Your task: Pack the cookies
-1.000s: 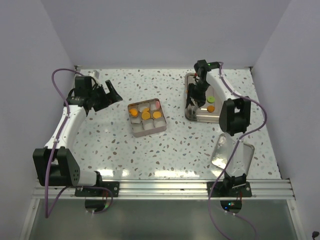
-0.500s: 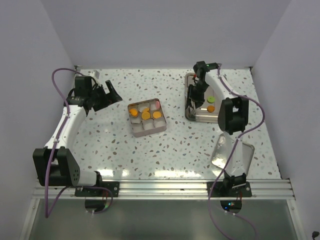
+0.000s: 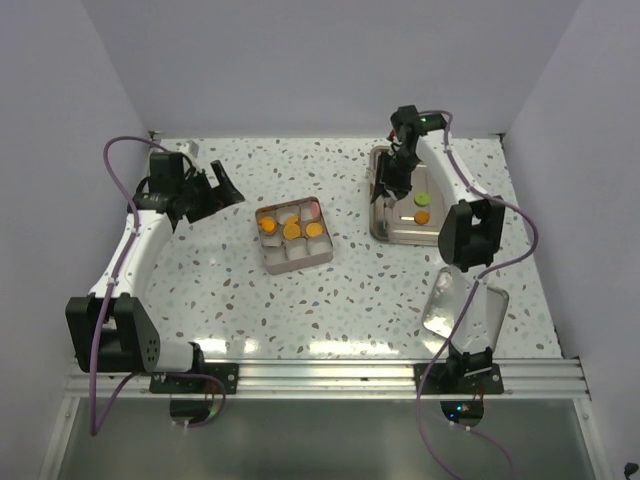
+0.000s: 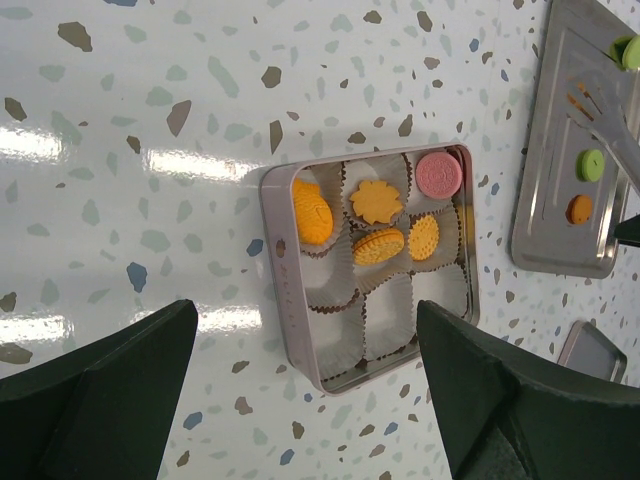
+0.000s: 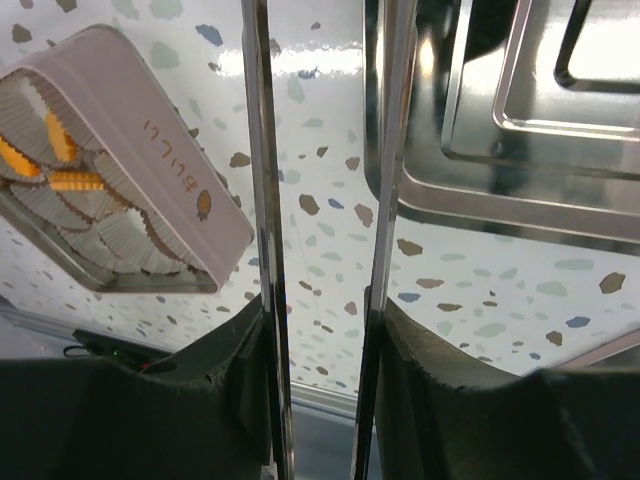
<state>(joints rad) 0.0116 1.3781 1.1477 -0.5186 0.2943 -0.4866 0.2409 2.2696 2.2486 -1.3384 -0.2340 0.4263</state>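
Several orange cookies (image 4: 378,202) and a pink one (image 4: 437,174) lie in white paper cups inside the pink square tin (image 4: 285,300), which sits mid-table (image 3: 270,262). A green cookie (image 3: 422,198) and an orange cookie (image 3: 422,216) lie on the metal tray (image 3: 385,232). My right gripper (image 3: 398,178) hangs over the tray's left part, shut on metal tongs (image 5: 262,200), whose two blades stand apart. The tong tips are out of the right wrist view. My left gripper (image 3: 228,190) hovers open at the back left, holding nothing.
The tin's lid (image 3: 465,305) lies by the right arm's base. The tin's side wall (image 5: 170,200) and the tray's rim (image 5: 480,200) show beside the tongs in the right wrist view. White walls enclose the table on three sides.
My right gripper has drawn back toward the tray's far edge and its jaws have narrowed on the tongs. The left arm and the cookies have stayed put.
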